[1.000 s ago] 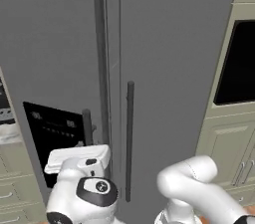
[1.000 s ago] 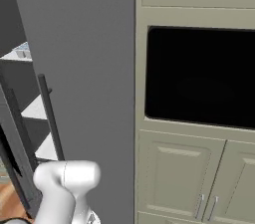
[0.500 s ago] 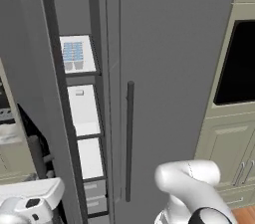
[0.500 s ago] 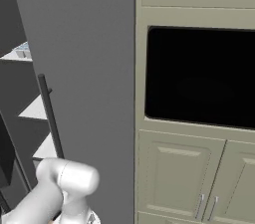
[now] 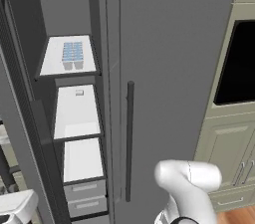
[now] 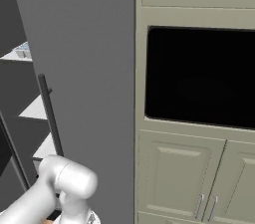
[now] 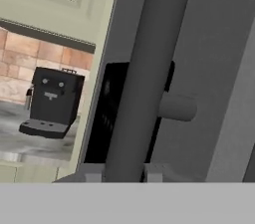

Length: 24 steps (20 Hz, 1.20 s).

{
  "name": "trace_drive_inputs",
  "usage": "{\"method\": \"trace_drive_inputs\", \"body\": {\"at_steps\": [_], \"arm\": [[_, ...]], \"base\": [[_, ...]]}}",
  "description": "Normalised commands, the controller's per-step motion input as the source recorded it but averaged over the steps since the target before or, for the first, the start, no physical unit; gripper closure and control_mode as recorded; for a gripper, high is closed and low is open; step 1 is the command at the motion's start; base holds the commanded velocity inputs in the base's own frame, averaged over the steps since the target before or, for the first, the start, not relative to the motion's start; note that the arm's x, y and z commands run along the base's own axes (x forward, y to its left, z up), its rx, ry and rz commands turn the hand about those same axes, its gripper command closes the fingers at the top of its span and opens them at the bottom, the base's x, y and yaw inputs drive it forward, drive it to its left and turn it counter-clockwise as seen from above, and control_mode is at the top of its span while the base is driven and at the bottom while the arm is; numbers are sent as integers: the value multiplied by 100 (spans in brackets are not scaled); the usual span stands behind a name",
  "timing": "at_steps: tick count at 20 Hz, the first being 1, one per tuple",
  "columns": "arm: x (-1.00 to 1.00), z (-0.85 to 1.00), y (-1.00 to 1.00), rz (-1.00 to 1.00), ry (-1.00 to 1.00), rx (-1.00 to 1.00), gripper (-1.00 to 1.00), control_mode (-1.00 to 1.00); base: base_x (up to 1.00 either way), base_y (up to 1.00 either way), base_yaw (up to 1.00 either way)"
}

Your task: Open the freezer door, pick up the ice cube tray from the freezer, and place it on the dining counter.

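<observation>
Two fingers (image 7: 94,174) astride matte-grey freezer door's (image 7: 219,68) round bar handle (image 7: 144,83)

Freezer (image 5: 69,118) mouth open and unblocked, swung freezer door (image 5: 20,133) flanking left, upper shelf seemingly roomy

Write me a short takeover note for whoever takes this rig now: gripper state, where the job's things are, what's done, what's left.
Gripper: shut on the freezer door's handle, as the hand view shows.
Freezer door: swung wide open to the left.
Freezer: shelves exposed, grey drawers at the bottom.
Ice cube tray: on the top white shelf, untouched.
Done: door opened.
Left: release the handle, reach in, grasp the tray, carry it to the dining counter.
</observation>
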Motion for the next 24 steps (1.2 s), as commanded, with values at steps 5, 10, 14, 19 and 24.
{"method": "trace_drive_inputs", "body": {"at_steps": [5, 10, 14, 19, 24], "arm": [[-64, 0, -2, 3, 0, 0, -100, -100], [-79, 10, -42, 1, 0, 0, -100, -100], [-36, 29, -100, 12, 0, 0, -100, -100], [2, 35, -100, 16, 2, 5, -100, -100], [55, 39, -100, 18, 8, 13, -100, -100]], "base": [[0, 0, 0], [0, 0, 0], [0, 0, 0], [0, 0, 0], [0, 0, 0]]}}
